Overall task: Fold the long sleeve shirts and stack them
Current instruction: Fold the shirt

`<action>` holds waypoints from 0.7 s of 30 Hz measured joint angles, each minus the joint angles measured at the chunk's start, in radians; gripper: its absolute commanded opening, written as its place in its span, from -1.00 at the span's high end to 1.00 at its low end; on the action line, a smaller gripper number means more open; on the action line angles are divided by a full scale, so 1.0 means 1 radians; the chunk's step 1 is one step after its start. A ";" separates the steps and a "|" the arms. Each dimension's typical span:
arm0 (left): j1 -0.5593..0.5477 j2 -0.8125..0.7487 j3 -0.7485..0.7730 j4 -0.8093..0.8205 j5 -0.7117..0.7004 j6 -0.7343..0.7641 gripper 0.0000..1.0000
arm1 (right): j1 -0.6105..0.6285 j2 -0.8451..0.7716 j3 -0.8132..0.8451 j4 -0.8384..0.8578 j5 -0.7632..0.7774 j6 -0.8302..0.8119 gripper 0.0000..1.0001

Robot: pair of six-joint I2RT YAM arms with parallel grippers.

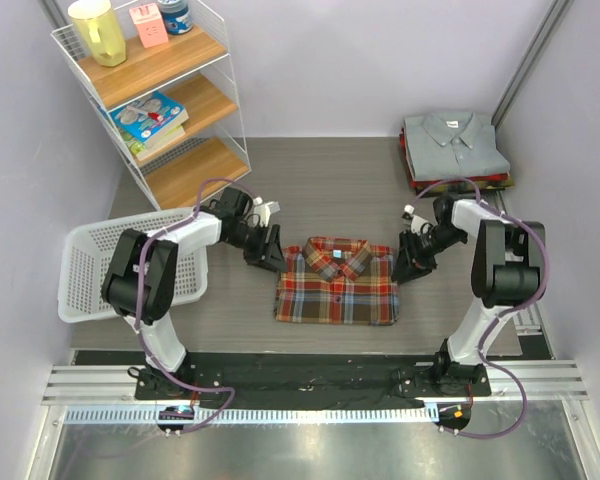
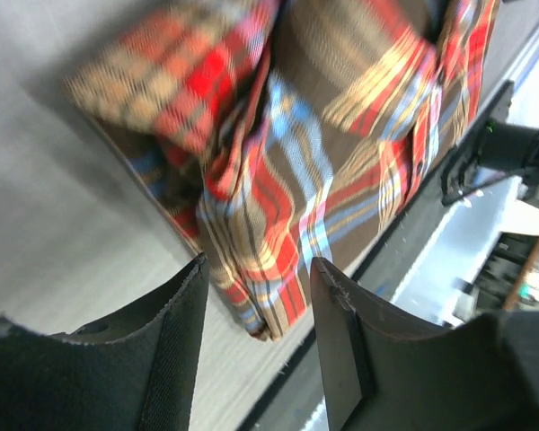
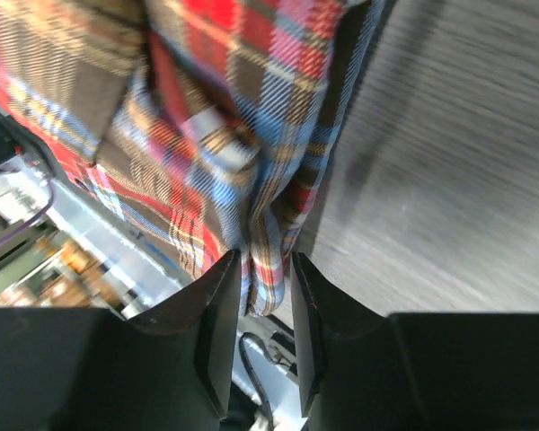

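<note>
From above, the red, brown and cream plaid flannel shirt (image 1: 337, 290) lies folded in a rectangle mid-tabletop (image 1: 330, 190) toward the near edge. The left jaws and right jaws sit at its far corners, and the grey collared shirt (image 1: 455, 145) tops the stack in the far right corner, so stacking looks next and calls for a fresh two-sided grip. Only the left wrist view shows those jaws spread, with the shirt's corner loose between them. The right wrist view shows jaws narrowly parted about the edge, seemingly not pinching.

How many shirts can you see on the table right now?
2 for sure: the plaid shirt folded in the middle, and the grey shirt on top at the far right. Red and dark edges beneath it suggest more, mostly hidden.
</note>
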 measured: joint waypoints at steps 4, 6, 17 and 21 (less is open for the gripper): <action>0.001 0.004 -0.058 0.005 0.038 -0.011 0.07 | 0.000 0.079 0.000 -0.010 -0.040 -0.010 0.85; 0.001 0.013 -0.070 0.015 0.055 -0.015 0.20 | 0.000 0.108 -0.002 0.001 -0.064 -0.005 0.95; 0.069 0.165 0.069 0.077 0.084 -0.064 0.76 | 0.000 0.259 0.125 0.082 -0.156 0.085 0.73; 0.128 0.168 0.093 0.116 0.087 -0.093 0.40 | 0.000 0.255 0.190 0.113 -0.154 0.079 0.46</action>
